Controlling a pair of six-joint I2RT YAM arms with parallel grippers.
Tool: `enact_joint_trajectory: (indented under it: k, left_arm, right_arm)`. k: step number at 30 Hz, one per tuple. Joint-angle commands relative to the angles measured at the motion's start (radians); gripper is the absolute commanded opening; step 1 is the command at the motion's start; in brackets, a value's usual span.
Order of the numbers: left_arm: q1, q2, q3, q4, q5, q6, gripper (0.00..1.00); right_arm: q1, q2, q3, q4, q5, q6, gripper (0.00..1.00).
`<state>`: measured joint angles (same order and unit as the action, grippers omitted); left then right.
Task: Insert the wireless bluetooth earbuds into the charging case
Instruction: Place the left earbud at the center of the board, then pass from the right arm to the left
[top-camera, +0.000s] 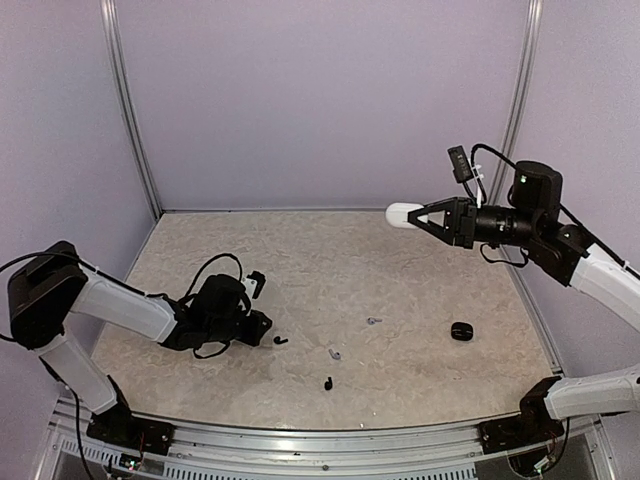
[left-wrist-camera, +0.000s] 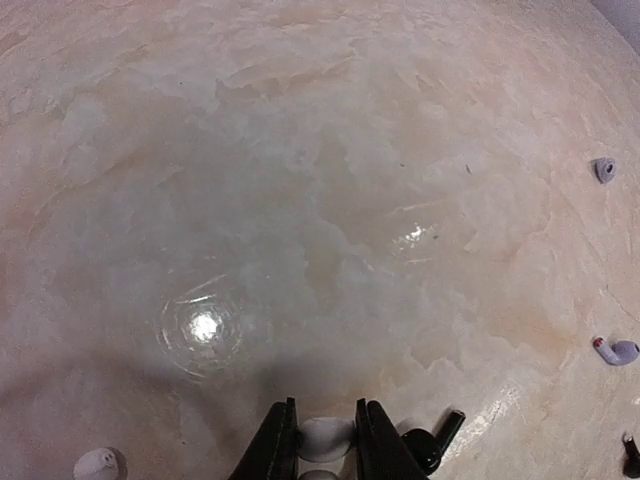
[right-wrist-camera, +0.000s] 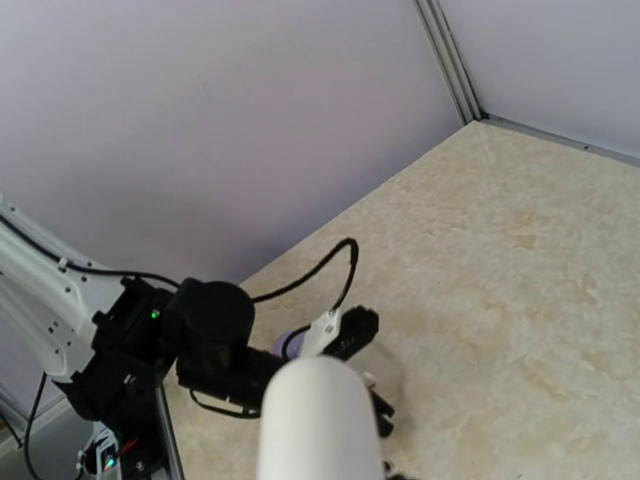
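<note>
Left wrist: left gripper opening over tiny white earbud; top external: right gripper clamped on white pebble case

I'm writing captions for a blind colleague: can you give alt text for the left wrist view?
The left gripper opens over a small white earbud on a marbled beige table. A black earbud lies beside its fingers, a second white earbud at bottom left, and near the right edge an upper lavender earbud and a lower lavender earbud.

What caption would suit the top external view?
Right gripper holds a white case above the table while the left gripper sits low among scattered earbuds.
</note>
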<state>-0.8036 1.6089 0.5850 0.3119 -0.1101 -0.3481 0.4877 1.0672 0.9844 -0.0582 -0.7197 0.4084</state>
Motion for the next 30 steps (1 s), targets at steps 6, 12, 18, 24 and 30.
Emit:
enact_joint_trajectory:
  k: [6,12,18,24,30]
  left_arm:
    - [0.016,-0.069,-0.015,-0.043,-0.054,-0.045,0.54]
    - [-0.053,-0.245,-0.005,-0.035,-0.136,0.069,0.78]
    - [-0.123,-0.48,-0.004,0.029,-0.18,0.145,0.99]
    - [-0.099,-0.698,-0.011,0.055,-0.039,0.162,0.99]
    - [-0.329,-0.704,0.064,-0.01,-0.085,0.473,0.99]
  right_arm:
    - [-0.012,-0.006,-0.044,0.019,-0.045,-0.025,0.08]
    - [-0.011,-0.004,-0.09,0.05,-0.095,-0.023,0.08]
    - [0.019,0.019,-0.098,0.057,-0.133,-0.041,0.08]
    - [0.089,0.047,-0.113,0.111,-0.144,-0.043,0.08]
    - [0.186,0.09,-0.113,0.154,-0.134,-0.04,0.09]
